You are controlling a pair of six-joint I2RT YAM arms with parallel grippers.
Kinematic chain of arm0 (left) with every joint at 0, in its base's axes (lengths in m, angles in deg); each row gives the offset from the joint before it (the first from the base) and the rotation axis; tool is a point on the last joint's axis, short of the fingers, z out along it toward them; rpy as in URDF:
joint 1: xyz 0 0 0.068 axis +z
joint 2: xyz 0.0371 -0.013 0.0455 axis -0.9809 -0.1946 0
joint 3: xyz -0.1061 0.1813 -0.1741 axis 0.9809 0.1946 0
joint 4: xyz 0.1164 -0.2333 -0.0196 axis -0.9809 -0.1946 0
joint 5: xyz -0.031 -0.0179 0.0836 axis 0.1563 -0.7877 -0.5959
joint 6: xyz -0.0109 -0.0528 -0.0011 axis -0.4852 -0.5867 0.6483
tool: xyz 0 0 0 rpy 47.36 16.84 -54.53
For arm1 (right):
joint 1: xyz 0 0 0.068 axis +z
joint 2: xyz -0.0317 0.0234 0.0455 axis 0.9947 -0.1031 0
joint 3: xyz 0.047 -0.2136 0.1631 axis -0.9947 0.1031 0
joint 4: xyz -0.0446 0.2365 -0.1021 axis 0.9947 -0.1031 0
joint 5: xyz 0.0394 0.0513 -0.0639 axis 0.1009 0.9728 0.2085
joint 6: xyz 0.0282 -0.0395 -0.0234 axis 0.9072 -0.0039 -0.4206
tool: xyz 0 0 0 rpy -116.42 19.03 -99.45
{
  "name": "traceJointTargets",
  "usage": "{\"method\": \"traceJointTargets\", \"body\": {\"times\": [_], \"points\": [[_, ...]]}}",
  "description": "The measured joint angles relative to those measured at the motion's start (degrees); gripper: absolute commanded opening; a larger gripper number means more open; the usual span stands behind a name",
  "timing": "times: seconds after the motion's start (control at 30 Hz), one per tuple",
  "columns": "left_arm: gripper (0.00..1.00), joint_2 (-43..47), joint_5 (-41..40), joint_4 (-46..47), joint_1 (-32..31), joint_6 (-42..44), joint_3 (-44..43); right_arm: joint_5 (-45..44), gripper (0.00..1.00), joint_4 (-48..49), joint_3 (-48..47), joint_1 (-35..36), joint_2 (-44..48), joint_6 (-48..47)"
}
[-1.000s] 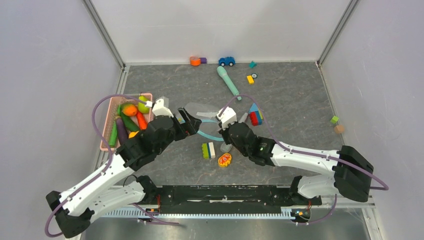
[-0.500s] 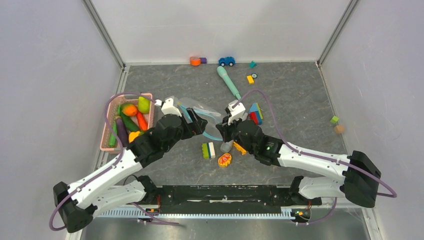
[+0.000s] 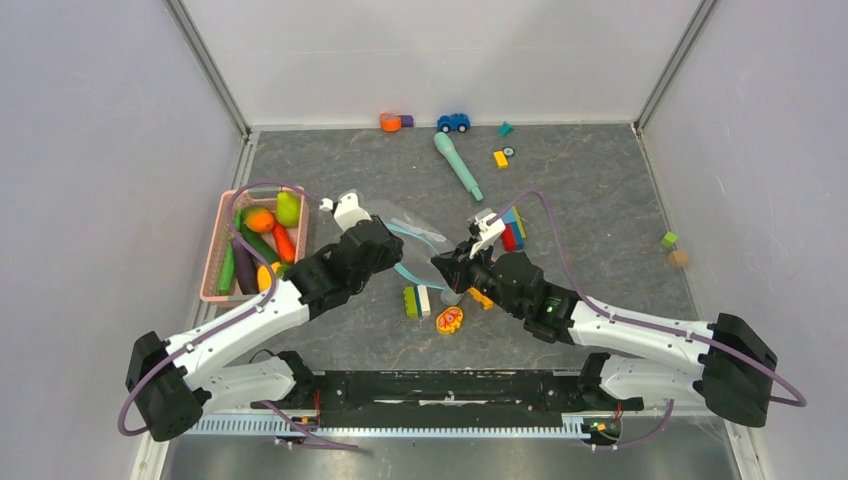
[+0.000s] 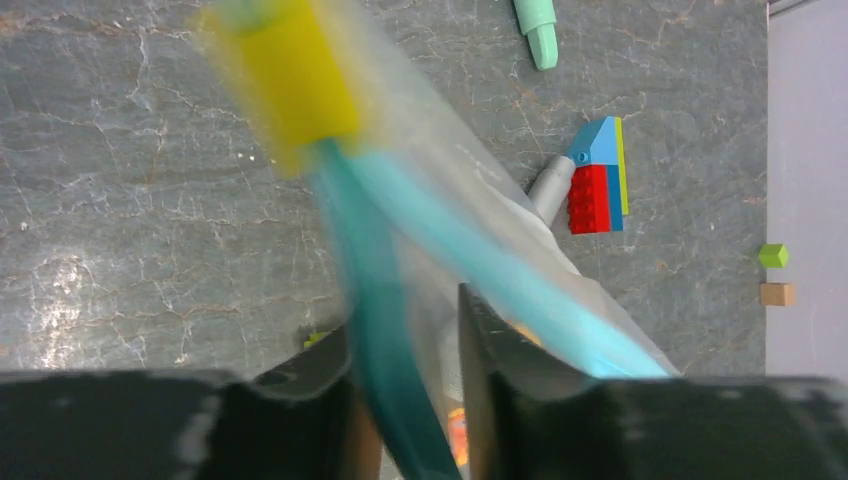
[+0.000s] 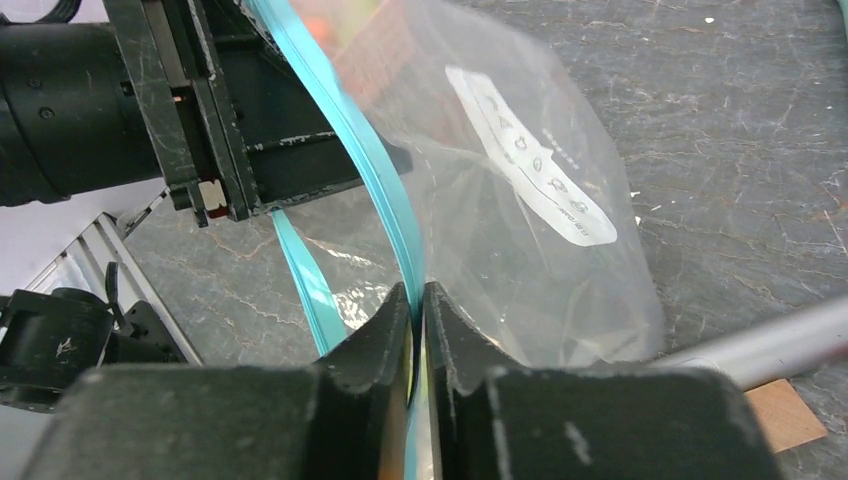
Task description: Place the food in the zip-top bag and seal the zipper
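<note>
R claw [image 5: 418, 300] pinches the zipper [image 5: 375, 190]; L claw [image 4: 405, 320] half-open round it, no grip. If R slips we lose the zip-top bag [image 5: 520, 270] mouth w/ food [image 3: 259, 219] unbagged.

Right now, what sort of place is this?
Probably a robot test booth: white walls around a grey tabletop, a left arm and right arm bolted at its edge, toys like the blue car.
</note>
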Motion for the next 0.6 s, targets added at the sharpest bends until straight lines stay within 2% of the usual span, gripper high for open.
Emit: {"method": "traceJointTargets", "body": {"times": [0.1,0.23,0.33,0.43,0.53,0.6], "points": [[0.03,-0.83,0.09,-0.33,0.0,0.2,-1.14,-0.66,0.27,-0.28,-0.15,0.0,-0.5,-0.98],[0.02,-2.05,1.38,-1.4,0.0,1.18,-3.04,-2.45,0.57,-3.02,-3.48,0.0,-4.98,-3.48],[0.02,-2.47,3.15,-1.95,0.0,2.38,-3.78,-3.67,0.65,-4.76,-7.02,0.0,-8.79,-5.73],[0.02,-2.78,4.9,-3.13,0.0,3.87,-4.79,-5.25,0.67,-6.12,-10.93,0.0,-11.76,-8.33],[0.02,-2.86,6.34,-3.98,0.0,5.4,-5.81,-7.56,0.64,-6.58,-13.86,0.0,-13.33,-11.26],[0.02,-2.86,7.32,-4.35,0.0,6.25,-6.38,-9.51,0.46,-6.95,-15.63,0.0,-14.16,-13.42]]}}
